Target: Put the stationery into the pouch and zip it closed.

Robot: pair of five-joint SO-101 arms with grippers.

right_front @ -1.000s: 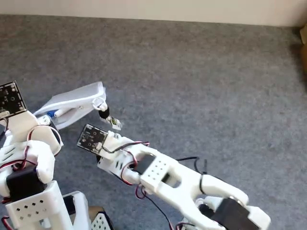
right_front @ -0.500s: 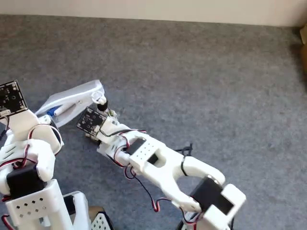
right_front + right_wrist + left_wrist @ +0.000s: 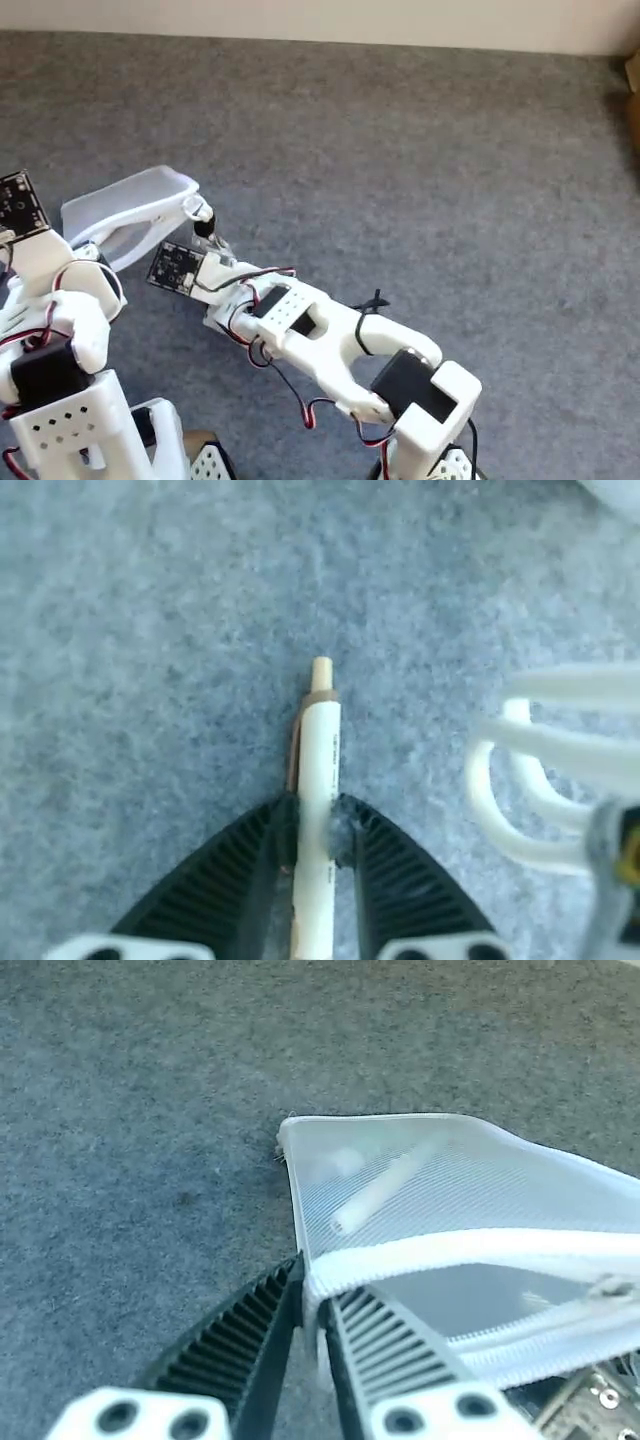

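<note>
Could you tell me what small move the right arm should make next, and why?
Probably steer the right claw so the pen enters the open mouth of the pouch. The pen is gripped in that claw, close beside the pouch, and the left claw pinches the zipper edge, with the mouth gaping.

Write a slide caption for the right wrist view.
Right end effector gripping a white pen, with grey carpet behind.
</note>
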